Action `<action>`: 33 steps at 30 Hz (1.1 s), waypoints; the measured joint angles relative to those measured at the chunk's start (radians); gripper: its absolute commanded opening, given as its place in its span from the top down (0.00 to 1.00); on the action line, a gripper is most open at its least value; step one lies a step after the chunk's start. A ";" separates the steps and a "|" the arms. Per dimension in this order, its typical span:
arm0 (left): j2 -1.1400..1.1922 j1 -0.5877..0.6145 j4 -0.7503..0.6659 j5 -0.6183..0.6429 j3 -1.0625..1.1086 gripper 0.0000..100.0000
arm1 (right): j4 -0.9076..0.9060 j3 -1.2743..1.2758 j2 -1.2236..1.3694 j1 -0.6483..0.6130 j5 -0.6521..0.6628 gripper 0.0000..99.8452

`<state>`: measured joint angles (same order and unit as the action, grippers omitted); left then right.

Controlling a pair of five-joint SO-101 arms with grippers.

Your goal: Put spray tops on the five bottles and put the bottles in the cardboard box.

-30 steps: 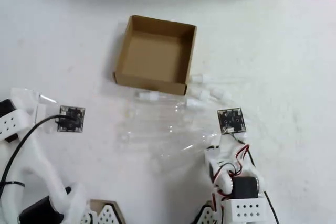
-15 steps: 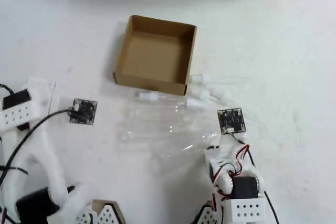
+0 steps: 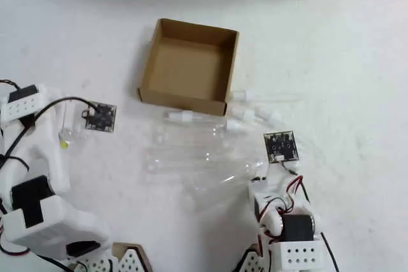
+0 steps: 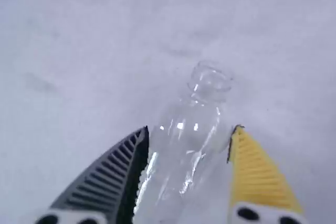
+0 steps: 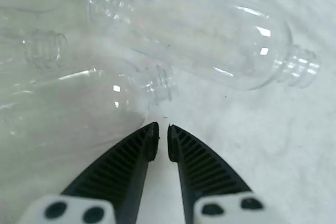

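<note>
Bottles [image 3: 191,151] with open necks lie on their sides in a loose group at the middle of the table [image 3: 344,62], just off the near wall of the cardboard box [image 3: 182,101]. Spray tops [image 3: 182,117] lie beside that wall and toward the box's near right corner. One further bottle [image 4: 181,156] is near the table's left edge, not yet grasped by the left gripper [image 4: 190,129], with its black and yellow fingers open on the bottle's two sides. The right gripper [image 5: 161,129] sits toward the near edge, just beside the group, its fingers drawn together with the tips almost touching.
</note>
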<state>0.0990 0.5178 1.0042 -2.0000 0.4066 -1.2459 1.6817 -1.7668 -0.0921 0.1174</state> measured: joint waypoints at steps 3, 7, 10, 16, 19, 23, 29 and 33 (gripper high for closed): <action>0.021 0.000 -0.003 0.002 -0.014 0.75 | 0.000 0.000 0.000 0.000 0.000 0.98; 0.052 -0.002 -0.017 0.008 -0.020 0.75 | 0.000 0.000 0.000 0.000 0.000 0.98; 0.077 -0.003 -0.018 0.025 -0.031 0.76 | 0.000 0.000 0.000 0.000 0.000 0.98; 0.084 -0.011 -0.012 0.155 -0.032 0.76 | 0.000 0.000 0.000 0.000 0.000 0.98; 0.084 -0.021 0.026 0.242 -0.041 0.76 | 0.000 0.000 0.000 0.000 0.000 0.98; 0.084 -0.040 0.072 0.404 -0.049 0.76 | 0.000 0.000 0.000 0.000 0.000 0.98; 0.086 -0.049 0.087 0.712 -0.049 0.76 | 0.000 0.000 0.000 0.000 0.000 0.98; 0.086 -0.054 0.104 1.008 -0.048 0.75 | 0.000 0.000 0.000 0.000 0.000 0.98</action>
<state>0.1849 0.4641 1.1086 -0.9920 0.3590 -1.2459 1.6817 -1.7668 -0.0921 0.1174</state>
